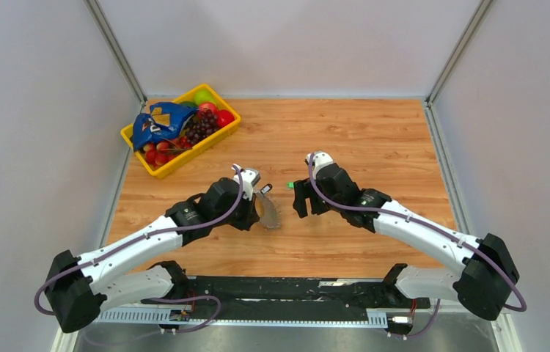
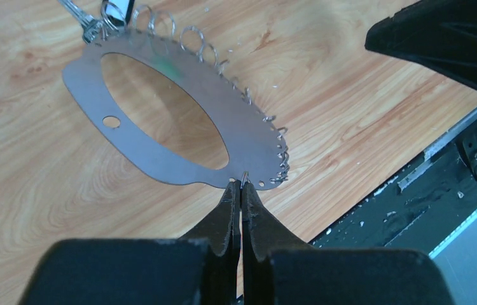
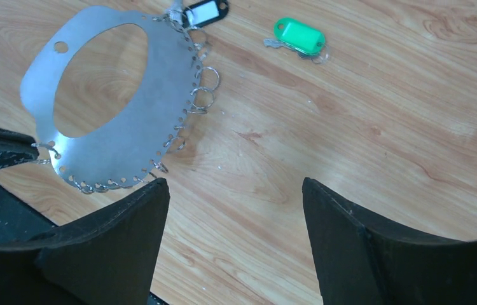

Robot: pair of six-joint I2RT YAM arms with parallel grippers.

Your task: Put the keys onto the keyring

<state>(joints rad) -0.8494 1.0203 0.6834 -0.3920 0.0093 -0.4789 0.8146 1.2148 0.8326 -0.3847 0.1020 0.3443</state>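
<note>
The left gripper [image 2: 241, 185] has its jaws pressed tight together, pinching the near rim of the keyring [image 2: 248, 136], a flat grey oval metal plate edged with small wire loops, which it holds tilted just over the light wooden table [image 3: 382, 127]. A black-framed label tag [image 3: 205, 13] hangs at the plate's far end. The right gripper [image 3: 233, 190] hovers with its jaws spread wide, gripping nothing. The bright green plastic key tag [image 3: 298, 36], with its small silvery key, lies flat on the wood, apart from the plate.

Wooden table [image 1: 375, 147], yellow fruit basket [image 1: 210, 144] at far-left corner, green-tagged key [image 3: 297, 36] lying near the middle
</note>
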